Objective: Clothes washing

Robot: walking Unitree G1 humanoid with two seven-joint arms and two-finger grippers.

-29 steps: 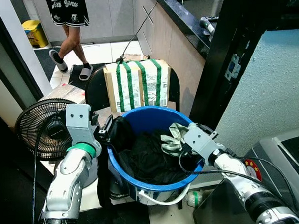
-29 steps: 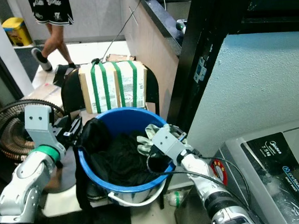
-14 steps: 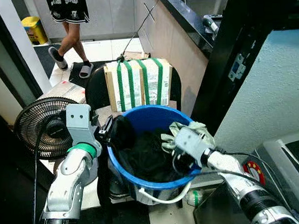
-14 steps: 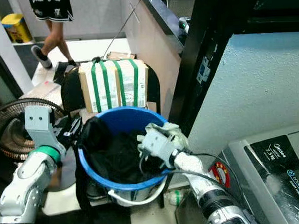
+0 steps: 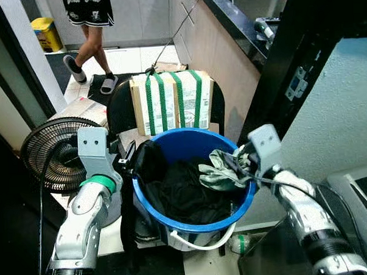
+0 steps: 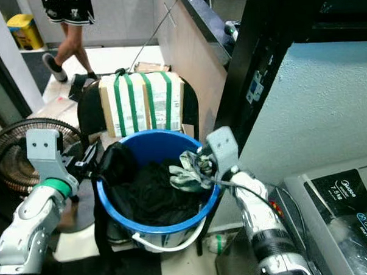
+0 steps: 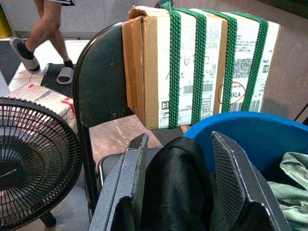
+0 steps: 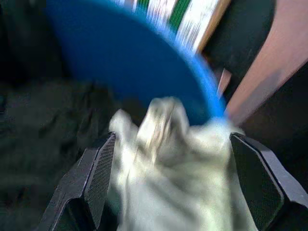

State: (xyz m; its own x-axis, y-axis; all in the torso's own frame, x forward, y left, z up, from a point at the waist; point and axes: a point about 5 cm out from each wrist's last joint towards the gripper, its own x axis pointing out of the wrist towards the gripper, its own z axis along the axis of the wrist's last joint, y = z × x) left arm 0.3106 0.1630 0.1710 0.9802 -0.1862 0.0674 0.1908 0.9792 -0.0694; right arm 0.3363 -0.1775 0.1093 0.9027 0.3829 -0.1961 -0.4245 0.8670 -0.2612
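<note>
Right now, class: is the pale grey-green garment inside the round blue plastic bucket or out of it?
Partly out: the pale grey-green garment drapes over the round blue plastic bucket rim between the right gripper fingers, above the dark clothes.

Daylight comes from the far end of the room, where the pale floor tiles (image 5: 128,57) are bright and nearly washed out. The dark post (image 5: 301,53) and the near left edge fall into deep shadow with little detail. The 2 head views are sharp in the middle, with lines bowing slightly toward the edges. The dark clothes (image 5: 180,195) inside the blue bucket (image 5: 190,140) read as a flat black mass. The left wrist view is crisp and evenly lit on the cardboard box (image 7: 202,62). The right wrist view is heavily smeared by motion, the pale green cloth (image 8: 178,163) and bucket rim soft and streaked.
</note>
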